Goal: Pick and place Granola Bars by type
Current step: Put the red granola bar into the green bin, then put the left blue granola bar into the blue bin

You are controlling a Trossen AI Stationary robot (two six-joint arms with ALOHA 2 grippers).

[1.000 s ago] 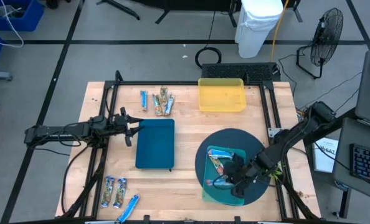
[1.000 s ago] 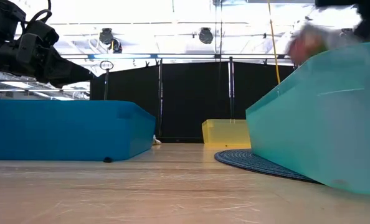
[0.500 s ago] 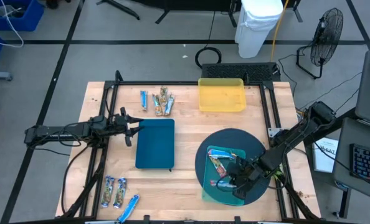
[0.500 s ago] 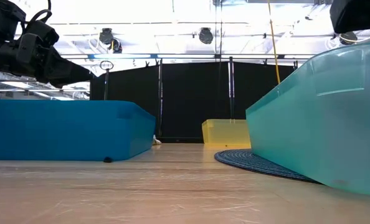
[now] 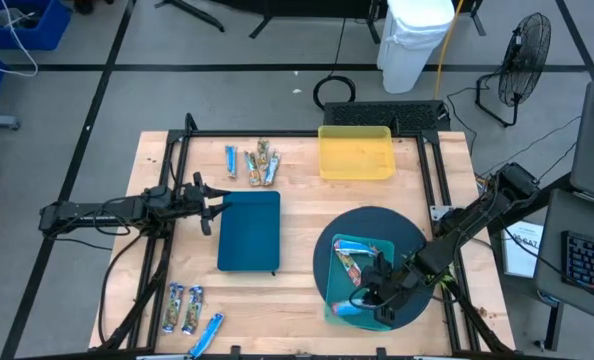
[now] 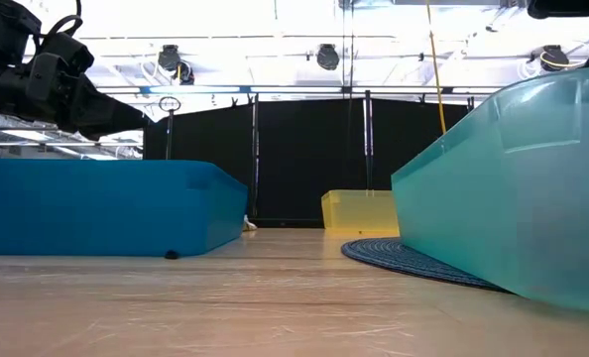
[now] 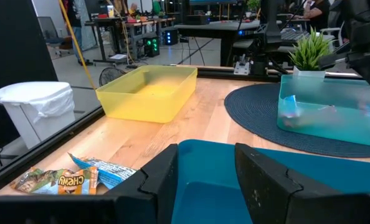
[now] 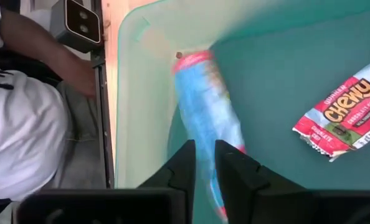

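1. Your right gripper point(image 8: 200, 163) has its fingers narrowly parted over the teal tray point(image 5: 332, 305); a blue bar point(image 8: 207, 118) has just dropped inside.
2. Left gripper point(image 5: 205, 207) stays parked, fingers parted, beside the blue tray point(image 5: 249, 232).
3. Seven bars remain on the table point(image 5: 297, 205).

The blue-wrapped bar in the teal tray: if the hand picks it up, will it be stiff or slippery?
The blue-wrapped bar looks small and thin, so it is probably light. Its glossy wrapper may slip in a loose grip. Being flat rather than round, it should not roll.
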